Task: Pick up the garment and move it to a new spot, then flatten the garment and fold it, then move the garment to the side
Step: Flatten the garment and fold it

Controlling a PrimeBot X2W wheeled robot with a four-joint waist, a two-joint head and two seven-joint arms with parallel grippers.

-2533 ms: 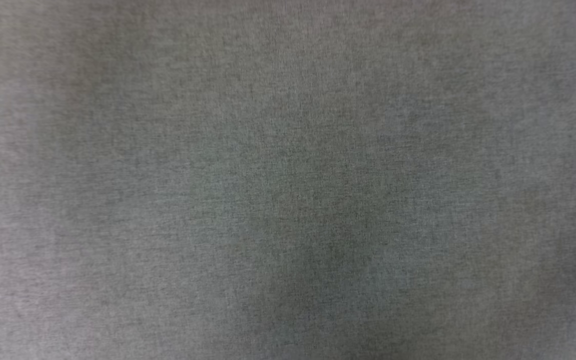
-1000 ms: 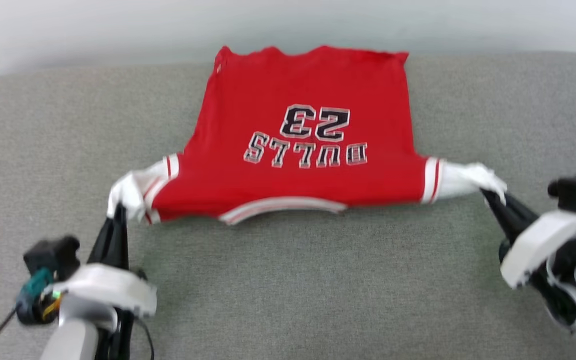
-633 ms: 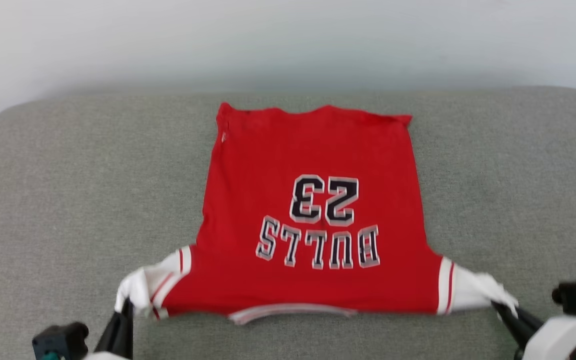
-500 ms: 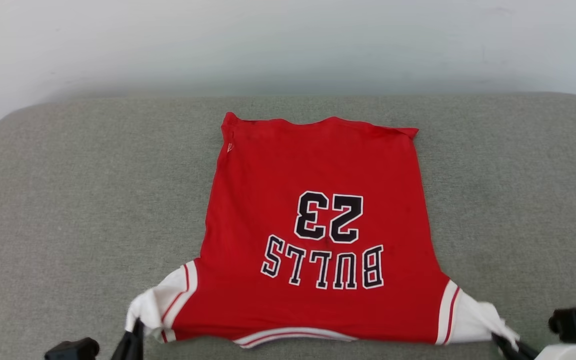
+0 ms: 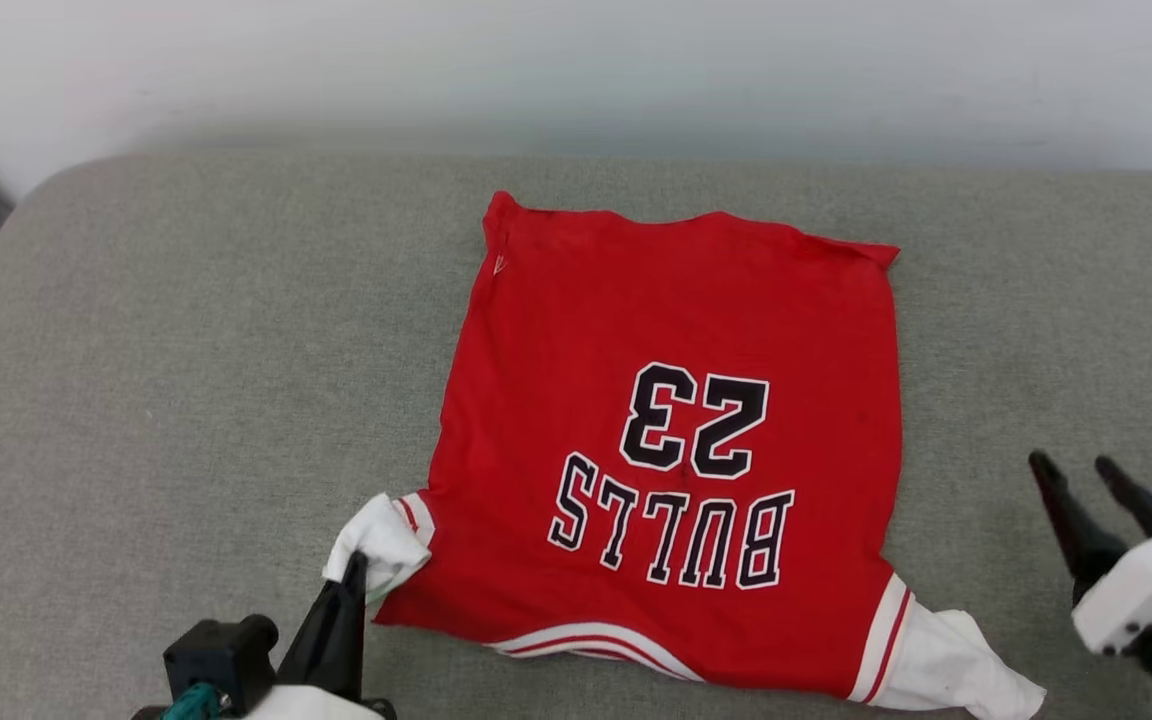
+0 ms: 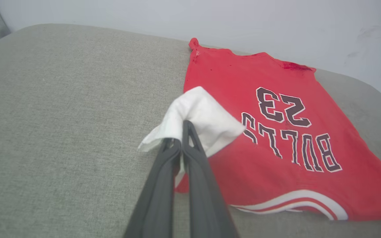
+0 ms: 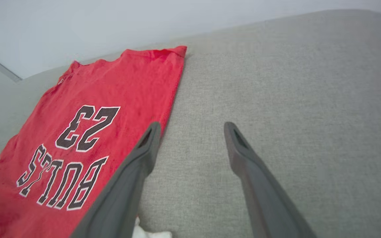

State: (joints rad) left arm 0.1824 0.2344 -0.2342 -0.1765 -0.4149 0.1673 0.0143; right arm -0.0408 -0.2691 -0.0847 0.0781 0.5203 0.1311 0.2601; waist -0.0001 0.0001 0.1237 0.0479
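The red BULLS 23 jersey (image 5: 676, 330) lay print-up on the grey cushion (image 5: 186, 350), its near-left white sleeve (image 5: 381, 535) pinched by the left end effector (image 5: 354, 565), while the right end effector (image 5: 1070, 461) stood spread and empty to its right.
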